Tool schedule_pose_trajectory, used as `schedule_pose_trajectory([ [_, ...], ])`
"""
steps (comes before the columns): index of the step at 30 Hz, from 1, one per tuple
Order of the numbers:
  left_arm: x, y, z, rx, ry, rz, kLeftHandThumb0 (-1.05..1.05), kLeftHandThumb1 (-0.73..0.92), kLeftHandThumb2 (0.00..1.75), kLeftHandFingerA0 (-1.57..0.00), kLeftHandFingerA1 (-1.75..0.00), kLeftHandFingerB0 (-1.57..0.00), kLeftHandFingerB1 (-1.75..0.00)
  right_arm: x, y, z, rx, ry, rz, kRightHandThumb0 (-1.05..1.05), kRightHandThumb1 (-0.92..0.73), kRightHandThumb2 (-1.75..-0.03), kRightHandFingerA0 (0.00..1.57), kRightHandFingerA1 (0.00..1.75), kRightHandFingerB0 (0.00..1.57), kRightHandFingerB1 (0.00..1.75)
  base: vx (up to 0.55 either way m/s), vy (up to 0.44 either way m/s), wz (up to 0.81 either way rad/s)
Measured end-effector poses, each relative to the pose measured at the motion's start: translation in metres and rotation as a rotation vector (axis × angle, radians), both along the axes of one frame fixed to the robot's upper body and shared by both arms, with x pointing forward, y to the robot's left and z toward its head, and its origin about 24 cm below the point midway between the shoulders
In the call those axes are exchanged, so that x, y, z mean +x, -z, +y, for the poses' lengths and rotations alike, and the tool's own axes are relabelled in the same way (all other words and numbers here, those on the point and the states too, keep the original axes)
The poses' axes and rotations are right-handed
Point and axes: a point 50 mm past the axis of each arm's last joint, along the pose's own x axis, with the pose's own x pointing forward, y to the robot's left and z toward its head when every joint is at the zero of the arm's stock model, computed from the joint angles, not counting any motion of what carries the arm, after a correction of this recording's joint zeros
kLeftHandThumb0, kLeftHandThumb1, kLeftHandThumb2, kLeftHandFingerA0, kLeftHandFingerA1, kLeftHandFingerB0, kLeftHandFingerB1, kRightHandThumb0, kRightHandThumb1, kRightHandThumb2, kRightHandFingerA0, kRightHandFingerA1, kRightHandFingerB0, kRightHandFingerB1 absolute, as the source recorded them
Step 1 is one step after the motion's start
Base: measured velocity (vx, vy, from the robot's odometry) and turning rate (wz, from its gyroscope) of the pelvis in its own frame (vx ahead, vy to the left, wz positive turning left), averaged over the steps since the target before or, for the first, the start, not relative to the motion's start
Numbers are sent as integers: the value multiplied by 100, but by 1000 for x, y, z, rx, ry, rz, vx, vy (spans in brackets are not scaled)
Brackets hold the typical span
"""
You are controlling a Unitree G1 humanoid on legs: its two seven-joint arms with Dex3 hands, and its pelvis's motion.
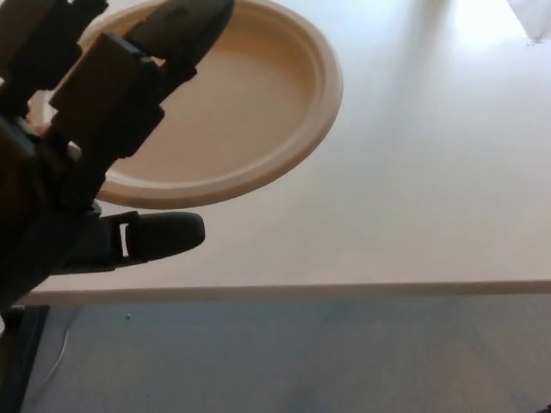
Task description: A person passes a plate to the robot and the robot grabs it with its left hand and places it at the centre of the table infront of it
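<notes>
A tan paper plate (258, 95) hangs tilted in the air over the left part of the pale table (430, 172). My left hand (86, 129) fills the left side of the head view. Its fingers (172, 26) reach over the plate's near-left rim and its thumb (164, 237) lies under the rim, with a gap still showing between thumb and plate. The hand is open around the plate's edge. Whatever holds the plate on its far left is hidden behind my hand. My right hand does not show.
The table's front edge (344, 290) runs across the picture, with grey-blue floor (344, 361) below it. A white object (534, 17) sits at the top right corner. A dark stand (17, 361) shows at the bottom left.
</notes>
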Motion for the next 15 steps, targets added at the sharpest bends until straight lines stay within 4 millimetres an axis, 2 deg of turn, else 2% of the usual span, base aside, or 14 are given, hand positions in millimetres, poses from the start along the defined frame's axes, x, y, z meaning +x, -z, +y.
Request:
schedule_pose_trajectory([
  [1, 4, 3, 0, 16, -14, 20, -76, 46, 55, -8, -27, -10, -32, 0, 0, 0, 0, 0, 0, -54, -69, -60, 73, 74, 53, 54, 0, 0, 0],
  [2, 7, 5, 0, 27, -23, 34, -61, 37, 81, -6, -34, 0, -39, 0, 0, 0, 0, 0, 0, -54, -69, -59, 71, 72, 52, 54, 0, 0, 0],
  [3, 11, 8, -1, 43, -37, 55, -61, 37, 81, -6, -34, 0, -39, 0, 0, 0, 0, -1, 0, -54, -69, -59, 71, 72, 52, 54, 0, 0, 0],
  [4, 15, 12, -1, 61, -53, 78, -81, 42, 66, -9, -27, -8, -34, 0, 0, 0, -1, -2, 1, -53, -69, -59, 72, 71, 52, 54, 0, 0, 0],
  [5, 18, 15, -1, 71, -63, 91, -72, 40, 75, -5, -24, -7, -36, 0, 0, 0, -1, -3, 2, -53, -69, -59, 72, 72, 51, 54, 0, 0, 0],
  [8, 25, 23, -3, 118, -93, 141, -72, 39, 75, -5, -25, -8, -37, 0, 0, 0, -3, -6, 3, -53, -69, -59, 73, 71, 51, 53, 0, 0, 0],
  [9, 26, 25, -3, 127, -98, 151, -78, 47, 56, -8, -27, -9, -30, 0, 0, 0, -3, -6, 3, -53, -69, -60, 74, 72, 51, 53, 0, 0, 0],
  [12, 31, 35, -7, 184, -125, 198, -79, 47, 55, -8, -27, -7, -29, 0, 0, 0, -6, -9, 3, -53, -69, -59, 73, 71, 51, 53, 0, 0, 0],
  [13, 32, 38, -7, 198, -132, 212, -67, 40, 83, -7, -24, 0, -31, 0, 0, 0, -7, -9, 3, -54, -68, -59, 73, 73, 51, 53, 0, 0, 0],
  [14, 33, 42, -9, 222, -142, 233, -67, 40, 83, -7, -24, 0, -31, 1, -1, -1, -9, -10, 3, -54, -68, -59, 73, 73, 51, 53, 0, 0, 0],
  [15, 33, 45, -10, 236, -147, 244, -80, 48, 55, -7, -27, -4, -29, 1, -1, -1, -10, -10, 3, -55, -68, -59, 75, 77, 53, 56, 0, 0, 0],
])
